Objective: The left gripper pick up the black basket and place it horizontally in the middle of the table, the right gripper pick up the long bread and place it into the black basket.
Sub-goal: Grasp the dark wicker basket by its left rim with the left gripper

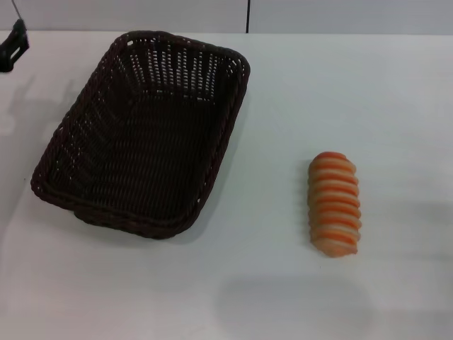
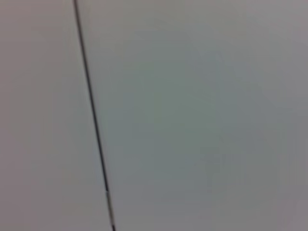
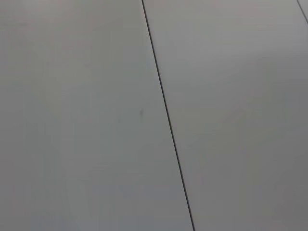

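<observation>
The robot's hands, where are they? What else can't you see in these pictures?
- Right hand: outside the head view; the wrist views show only pale panels with a dark seam.
- Left hand, but for its tip: cut off by the head view's left edge.
- Black basket outer far wall: hidden by its own rim.
- Long bread underside: faces the table.

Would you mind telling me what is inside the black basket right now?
Nothing: the black basket shows only its woven floor. The long bread lies apart from it on the table. The table under the basket is hidden.
</observation>
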